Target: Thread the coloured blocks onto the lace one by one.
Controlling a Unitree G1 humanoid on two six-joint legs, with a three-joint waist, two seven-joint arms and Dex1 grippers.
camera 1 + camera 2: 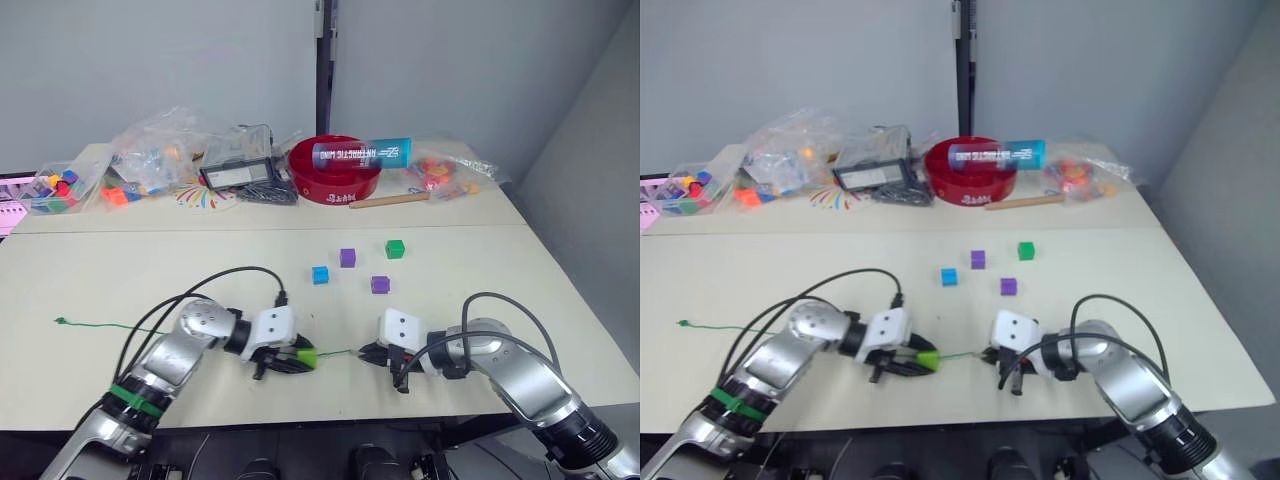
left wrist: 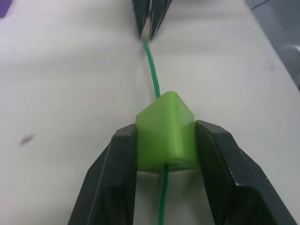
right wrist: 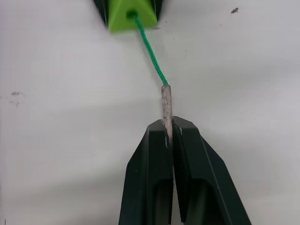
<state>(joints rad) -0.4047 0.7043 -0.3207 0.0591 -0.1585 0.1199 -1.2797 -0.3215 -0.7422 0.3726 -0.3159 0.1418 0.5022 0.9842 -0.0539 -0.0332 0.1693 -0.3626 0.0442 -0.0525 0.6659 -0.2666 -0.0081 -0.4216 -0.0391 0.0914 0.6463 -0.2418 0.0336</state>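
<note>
My left gripper (image 1: 300,358) is shut on a lime green block (image 2: 165,132), and the green lace (image 2: 152,72) runs through the hole in that block. My right gripper (image 3: 168,133) is shut on the lace's stiff pale tip (image 3: 166,105), a short way to the right of the block. The lace's tail (image 1: 100,324) trails left across the table to a small knot. Further back lie a sky blue block (image 1: 320,274), two purple blocks (image 1: 347,257) (image 1: 379,284) and a dark green block (image 1: 395,248).
At the back of the table stand a red bowl (image 1: 340,185) with a blue tube across it, a black tray (image 1: 240,172), a wooden stick (image 1: 388,201) and clear bags of bright pieces (image 1: 150,155). The table's front edge (image 1: 330,415) runs just in front of both grippers.
</note>
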